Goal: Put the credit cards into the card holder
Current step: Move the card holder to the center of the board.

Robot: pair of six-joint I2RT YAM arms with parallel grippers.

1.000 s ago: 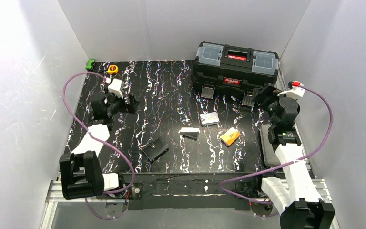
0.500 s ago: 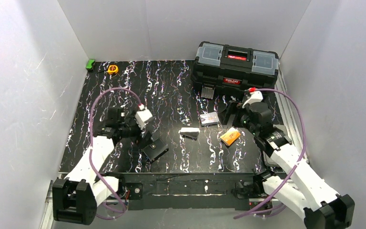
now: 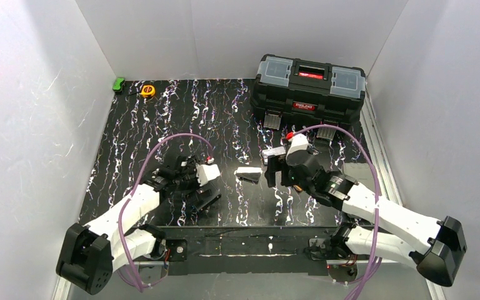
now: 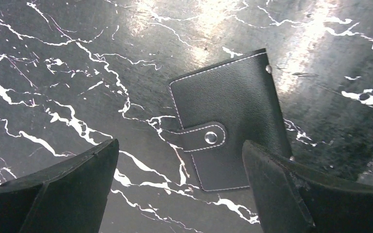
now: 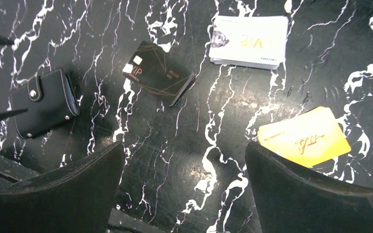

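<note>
Black stitched leather, shut, with its clasp tab snapped across the front: the card holder (image 4: 233, 111) lies flat on the marbled black table (image 4: 53, 63), left of centre and near the front edge in the overhead view. We see bare table along its spine, tab and top edges. The left gripper (image 4: 179, 145) hangs over it with jaws spread wide and nothing between them. One finger (image 4: 68, 189) stands clear beyond the tab, while the other (image 4: 291, 194) overlaps the holder's lower corner (contact we cannot judge). To the holder's right, the credit cards lie in three separate lots with open table between them: a dark stack (image 5: 158, 74) nearest, a silver-white stack (image 5: 250, 41) beyond it, and an orange-yellow card (image 5: 303, 137) off to the side. The right gripper (image 5: 184, 145) hovers above the bare patch among them, jaws wide apart and empty, one finger (image 5: 315, 194) just beside the orange-yellow card's near edge. A black toolbox (image 3: 309, 84) stands behind the cards at the back right of the table.
</note>
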